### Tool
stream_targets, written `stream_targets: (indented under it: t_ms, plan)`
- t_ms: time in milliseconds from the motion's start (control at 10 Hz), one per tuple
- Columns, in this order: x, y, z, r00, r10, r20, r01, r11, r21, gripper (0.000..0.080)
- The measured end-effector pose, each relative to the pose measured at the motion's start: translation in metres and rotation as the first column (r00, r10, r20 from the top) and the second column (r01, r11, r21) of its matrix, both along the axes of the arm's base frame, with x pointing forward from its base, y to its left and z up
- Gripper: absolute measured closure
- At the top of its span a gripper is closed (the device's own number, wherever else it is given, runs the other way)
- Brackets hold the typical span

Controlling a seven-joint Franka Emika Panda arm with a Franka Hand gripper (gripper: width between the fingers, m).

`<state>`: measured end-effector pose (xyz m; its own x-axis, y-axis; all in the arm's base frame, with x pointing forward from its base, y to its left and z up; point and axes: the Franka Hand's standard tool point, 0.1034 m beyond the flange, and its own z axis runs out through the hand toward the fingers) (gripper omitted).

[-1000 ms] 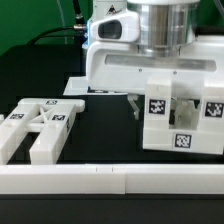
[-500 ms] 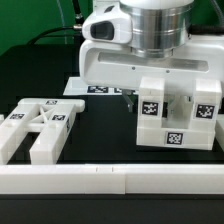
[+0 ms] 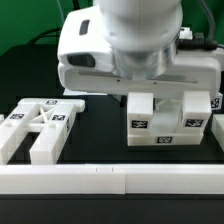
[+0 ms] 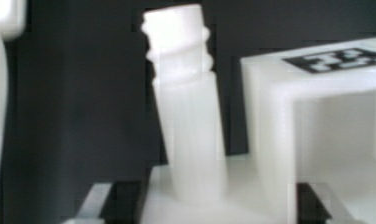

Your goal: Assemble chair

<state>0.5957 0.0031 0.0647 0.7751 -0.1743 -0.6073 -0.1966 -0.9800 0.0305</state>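
The slotted back frame (image 3: pixel 38 125) lies on the desk (image 3: pixel 100 130); the arm (image 3: pixel 130 40) (looming overhead) hides much. The end effector (image 4: pixel 203 205) clamps 1 bar leg (image 4: pixel 188 110), just beside the seat block (image 3: pixel 170 120).

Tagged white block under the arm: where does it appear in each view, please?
Exterior view: the tagged white block sits under the arm, toward the exterior view's right.
Wrist view: only its tagged corner shows, beside a ridged white peg.
Shared landmark: the black tabletop.

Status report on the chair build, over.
Jaws mostly hidden behind the chair block, grip confirmed. Chair block below the arm, threaded peg beside it. Back frame apart, untouched. No obstruction seen.
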Motion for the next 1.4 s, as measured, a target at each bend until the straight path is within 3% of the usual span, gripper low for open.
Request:
stream_targets:
  t_ms: [300,600,700,900,1400]
  plan:
    - [-0.016,-0.001,-0.007,0.979,0.021,-0.201,-0.016,1.000,0.027,0.0468]
    - [-0.057,0.005,0.008,0.930,0.024,-0.367,-0.009,0.999,0.041,0.0468]
    - [-0.053,0.005,0.003,0.931,0.026,-0.364,-0.013,0.999,0.039,0.0468]
    - [-0.058,0.006,0.008,0.933,0.011,-0.360,-0.002,1.000,0.025,0.0468]
    - [-0.066,-0.001,-0.014,0.919,-0.023,-0.393,0.024,1.000,-0.002,0.0468]
